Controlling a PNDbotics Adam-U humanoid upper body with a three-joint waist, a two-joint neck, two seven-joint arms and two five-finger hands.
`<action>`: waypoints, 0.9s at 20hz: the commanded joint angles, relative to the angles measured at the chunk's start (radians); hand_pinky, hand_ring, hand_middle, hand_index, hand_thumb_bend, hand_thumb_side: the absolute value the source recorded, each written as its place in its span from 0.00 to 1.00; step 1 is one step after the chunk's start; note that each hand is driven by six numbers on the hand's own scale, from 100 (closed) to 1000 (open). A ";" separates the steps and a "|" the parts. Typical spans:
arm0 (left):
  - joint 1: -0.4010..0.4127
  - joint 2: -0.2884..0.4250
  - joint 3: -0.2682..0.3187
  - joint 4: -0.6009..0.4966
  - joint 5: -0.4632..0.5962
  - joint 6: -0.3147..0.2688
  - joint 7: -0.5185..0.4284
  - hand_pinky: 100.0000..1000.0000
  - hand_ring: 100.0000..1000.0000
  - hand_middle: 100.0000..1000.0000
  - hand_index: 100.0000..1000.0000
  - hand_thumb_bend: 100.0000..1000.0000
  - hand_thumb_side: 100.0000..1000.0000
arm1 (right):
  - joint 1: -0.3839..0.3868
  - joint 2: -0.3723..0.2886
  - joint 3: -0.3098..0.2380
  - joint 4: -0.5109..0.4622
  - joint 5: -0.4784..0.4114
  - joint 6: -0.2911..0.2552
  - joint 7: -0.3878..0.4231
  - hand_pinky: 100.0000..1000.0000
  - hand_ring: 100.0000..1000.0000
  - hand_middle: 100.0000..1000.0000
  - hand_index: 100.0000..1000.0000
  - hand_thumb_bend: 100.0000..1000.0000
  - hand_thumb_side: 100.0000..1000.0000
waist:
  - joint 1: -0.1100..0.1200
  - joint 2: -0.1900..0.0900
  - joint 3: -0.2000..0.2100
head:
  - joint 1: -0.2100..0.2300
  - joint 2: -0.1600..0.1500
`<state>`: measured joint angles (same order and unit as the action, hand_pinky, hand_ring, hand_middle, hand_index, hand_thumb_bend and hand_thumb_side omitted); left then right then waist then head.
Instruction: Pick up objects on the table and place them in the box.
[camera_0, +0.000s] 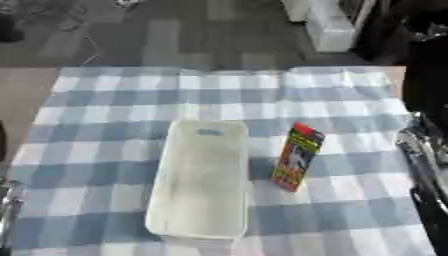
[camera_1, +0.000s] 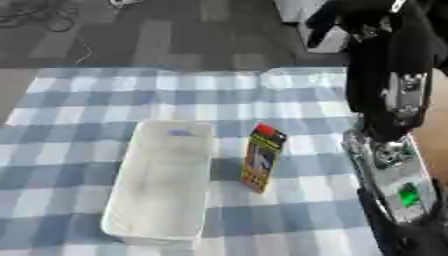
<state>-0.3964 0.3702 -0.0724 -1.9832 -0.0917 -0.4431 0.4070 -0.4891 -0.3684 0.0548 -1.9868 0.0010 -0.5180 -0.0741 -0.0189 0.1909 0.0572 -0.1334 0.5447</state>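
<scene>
1. One object waits to be picked up: a tall, narrow carton (camera_0: 297, 156) in red, yellow and blue, standing upright on the blue-and-white checked cloth (camera_0: 114, 105) that covers the desk, just right of the box.
2. The white box (camera_0: 199, 177) is a long, open plastic bin running near to far, and I see nothing in it.
3. My right arm (camera_1: 389, 95) comes in along the right edge, black above and silver lower down. The hand itself is not clear enough for me to say whether my fingers are released or clenched, and it holds nothing that I can see.
4. My left hand I cannot find; only a sliver of metal (camera_0: 7, 210) shows at the near left edge.
5. I judge the step in hand to be the reach for the carton. To do it well I would bring the right hand in from the right, close my fingers across its narrow sides above the middle so it does not topple, lift it straight up, then carry it left over the box rim and set it down inside.
6. Printing covers the carton's front, but I can read no brand or words on it.
</scene>
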 joint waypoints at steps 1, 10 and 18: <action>-0.011 0.017 0.000 -0.017 0.000 0.000 -0.001 0.58 0.63 0.72 0.77 0.55 0.84 | -0.004 -0.008 -0.009 -0.013 -0.004 0.000 0.002 0.28 0.45 0.48 0.61 0.25 0.86 | 0.000 -0.019 0.001 | -0.014 -0.004; -0.012 0.017 0.001 -0.017 0.001 0.001 0.000 0.58 0.63 0.72 0.77 0.55 0.84 | 0.002 -0.009 -0.016 -0.013 0.007 0.046 -0.015 0.27 0.47 0.49 0.64 0.36 0.87 | -0.002 -0.022 0.006 | -0.012 0.001; 0.000 0.025 0.002 -0.017 -0.003 0.005 0.001 0.58 0.63 0.72 0.77 0.55 0.84 | 0.019 -0.077 -0.005 -0.013 0.175 0.424 0.013 0.33 0.57 0.62 0.82 0.78 0.82 | -0.016 -0.031 0.014 | -0.012 -0.005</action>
<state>-0.3915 0.3706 -0.0724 -1.9832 -0.0919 -0.4408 0.4075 -0.4621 -0.4071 0.0500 -1.9868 0.1460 -0.1514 -0.0708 -0.0358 0.1804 0.0703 -0.1406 0.5450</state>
